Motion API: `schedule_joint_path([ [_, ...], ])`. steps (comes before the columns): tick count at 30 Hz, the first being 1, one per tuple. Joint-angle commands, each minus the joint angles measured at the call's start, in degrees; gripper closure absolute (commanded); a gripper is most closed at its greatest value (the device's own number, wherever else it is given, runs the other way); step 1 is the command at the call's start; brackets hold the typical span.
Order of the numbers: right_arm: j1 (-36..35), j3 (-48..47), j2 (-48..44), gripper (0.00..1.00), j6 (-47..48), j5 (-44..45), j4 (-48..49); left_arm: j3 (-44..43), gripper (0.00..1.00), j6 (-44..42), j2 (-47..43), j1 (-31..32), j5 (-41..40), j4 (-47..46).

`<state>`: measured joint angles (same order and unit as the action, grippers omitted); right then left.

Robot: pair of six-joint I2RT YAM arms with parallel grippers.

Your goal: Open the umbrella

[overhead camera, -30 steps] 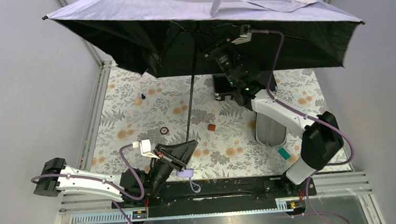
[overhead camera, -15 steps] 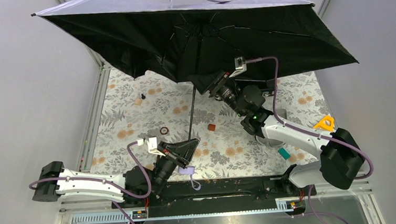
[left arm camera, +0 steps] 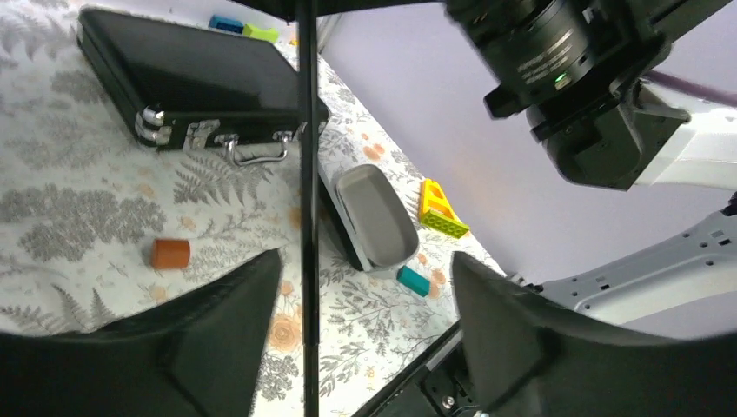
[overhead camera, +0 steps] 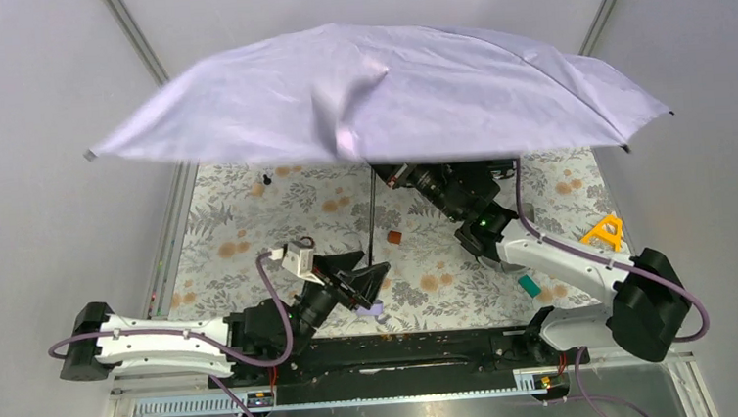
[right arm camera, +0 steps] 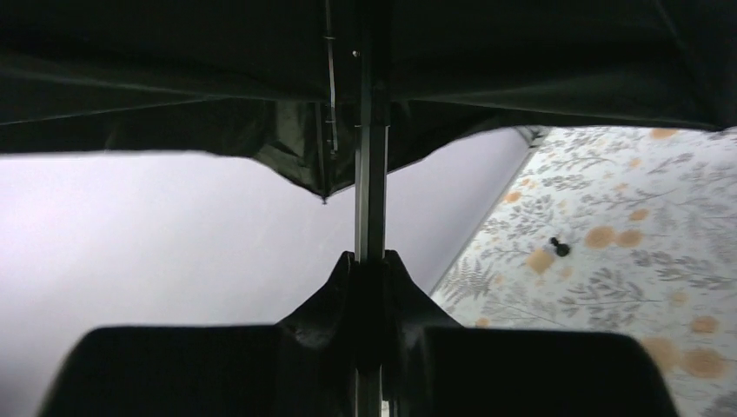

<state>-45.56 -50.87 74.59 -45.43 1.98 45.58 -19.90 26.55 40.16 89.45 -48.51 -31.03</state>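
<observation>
The umbrella stands open, its pale lavender canopy point(overhead camera: 377, 95) spread over the far half of the table. The thin black shaft point(overhead camera: 372, 208) runs down to a small lavender handle knob point(overhead camera: 372, 309) near the front edge. My left gripper point(overhead camera: 365, 282) is open around the lower shaft point(left arm camera: 307, 174). The shaft passes close to the left finger point(left arm camera: 217, 330) and well apart from the right one. My right gripper point(overhead camera: 397, 175) sits just under the canopy, shut on the shaft point(right arm camera: 371, 174) below the black underside point(right arm camera: 521, 61) and ribs.
A flat black briefcase point(left arm camera: 200, 78) and an open black case with a grey inside point(left arm camera: 374, 217) lie right of the shaft. An orange cylinder point(overhead camera: 395, 236), a teal block point(overhead camera: 529, 286), a yellow triangle point(overhead camera: 605, 229) and a small black piece point(overhead camera: 268, 179) dot the floral mat.
The canopy has tipped over from showing its black underside to showing its lavender top. My left gripper has opened and let go of the shaft. My right gripper has come down and shut on the shaft.
</observation>
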Motion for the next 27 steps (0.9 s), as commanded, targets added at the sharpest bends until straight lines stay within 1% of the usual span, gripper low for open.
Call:
schedule_joint_path([
  [1, 0.1, 1.1, -6.8, 1.00, 6.3, 3.3, 0.9, -9.7, 0.19, -3.8, -1.4, -1.3, 3.7, 11.8],
  [4, 0.3, 2.7, -10.8, 1.00, 7.2, 5.1, -0.1, -11.2, 0.10, -6.6, -3.1, -3.2, 0.6, 17.3],
  [6, 0.8, 2.9, -13.4, 1.00, 7.3, 5.2, -2.4, -10.1, 0.06, -8.0, -6.2, -6.1, -1.0, 18.5],
  [8, 2.0, 2.6, -16.0, 1.00, 6.7, 4.3, -5.4, -8.9, 0.05, -8.2, -9.9, -11.2, 2.0, 19.7],
  [11, 5.0, 2.3, -18.9, 1.00, 5.4, 0.8, -10.0, -9.8, 0.04, -8.7, -13.6, -20.1, 8.2, 24.7],
  [14, 7.7, 2.4, -21.6, 1.00, 5.3, -1.4, -14.0, -13.6, 0.03, -10.3, -13.0, -26.1, 9.9, 29.8],
  [16, 9.0, 2.6, -23.1, 1.00, 5.2, -1.8, -16.6, -16.4, 0.02, -11.6, -11.8, -29.7, 11.9, 30.9],
  [20, 10.4, 3.5, -25.0, 1.00, 5.2, -4.6, -19.1, -21.6, 0.01, -14.6, -7.9, -35.7, 15.8, 29.2],
  [22, 10.6, 3.7, -25.5, 1.00, 5.1, -5.7, -20.1, -24.0, 0.01, -15.8, -5.7, -38.1, 19.1, 27.2],
  [25, 10.8, 4.4, -25.9, 1.00, 4.3, -6.7, -20.2, -25.7, 0.01, -17.9, -2.9, -39.7, 21.5, 20.9],
  [27, 10.8, 5.5, -26.4, 1.00, 3.3, -7.0, -19.0, -25.3, 0.01, -18.4, -1.4, -40.7, 21.6, 15.6],
])
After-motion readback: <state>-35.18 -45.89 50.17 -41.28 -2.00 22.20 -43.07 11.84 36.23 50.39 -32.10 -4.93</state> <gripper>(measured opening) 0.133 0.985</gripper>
